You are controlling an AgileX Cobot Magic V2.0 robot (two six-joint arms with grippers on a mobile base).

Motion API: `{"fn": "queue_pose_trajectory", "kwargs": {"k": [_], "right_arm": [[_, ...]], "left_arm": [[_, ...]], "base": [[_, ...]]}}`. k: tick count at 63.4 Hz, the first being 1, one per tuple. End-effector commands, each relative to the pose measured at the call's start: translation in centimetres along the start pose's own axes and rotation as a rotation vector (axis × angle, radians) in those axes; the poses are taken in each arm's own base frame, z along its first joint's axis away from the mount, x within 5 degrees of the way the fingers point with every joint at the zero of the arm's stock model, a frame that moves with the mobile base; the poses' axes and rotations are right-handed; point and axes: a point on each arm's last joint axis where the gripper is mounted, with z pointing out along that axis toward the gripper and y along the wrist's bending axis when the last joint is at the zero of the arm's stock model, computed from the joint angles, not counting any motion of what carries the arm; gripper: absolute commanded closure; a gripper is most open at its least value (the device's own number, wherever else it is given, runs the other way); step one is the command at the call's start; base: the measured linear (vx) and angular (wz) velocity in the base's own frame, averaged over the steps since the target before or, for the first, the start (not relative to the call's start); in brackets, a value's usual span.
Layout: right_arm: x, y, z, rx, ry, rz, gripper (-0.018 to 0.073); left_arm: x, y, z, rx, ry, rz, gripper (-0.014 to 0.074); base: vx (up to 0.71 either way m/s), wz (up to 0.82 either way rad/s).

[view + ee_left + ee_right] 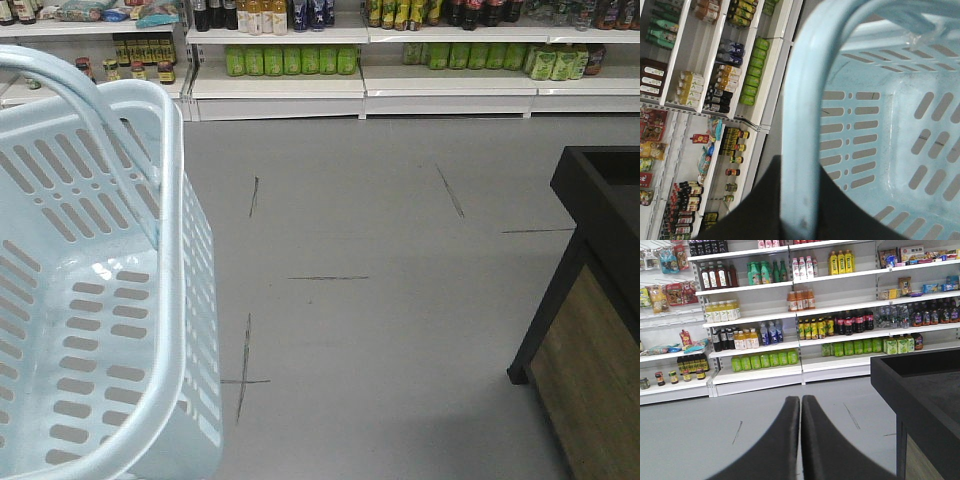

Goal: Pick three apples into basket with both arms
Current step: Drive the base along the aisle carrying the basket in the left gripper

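Glossy plastic basket (110,330), matt floor (380,300)

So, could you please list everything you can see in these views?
basket: one, pale blue, front view's left, nothing inside
shelves: one long row, white, along the far wall
bottles: many, green, yellow and dark, on the shelves
floor: grey, with thin dark line marks
stand: one, black top over a wood side, front view's right
apples: none in view
left fingers: black, either side of the basket's handle
right fingers: black, pressed together, holding nothing
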Motion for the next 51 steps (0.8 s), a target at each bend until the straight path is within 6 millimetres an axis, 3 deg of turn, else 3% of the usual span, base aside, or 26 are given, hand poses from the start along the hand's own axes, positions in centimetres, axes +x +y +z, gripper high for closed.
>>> {"fn": "queue_pose_trajectory", "kwargs": {"k": [1,51], "right_arm": [[-0.24,0.11,-0.08,-0.015,-0.071,-0.011,0.0568],[-0.24,0.11,-0.08,-0.015,-0.071,-0.011,0.0568]], "left_arm": [[-0.42,1.24,-1.23,-0.099,-0.075,-0.014,0.0603],[-0.42,1.24,-1.23,-0.099,-0.075,-0.014,0.0603]], "base": [[0.17,-0.03],[0.2,-0.01]]}}
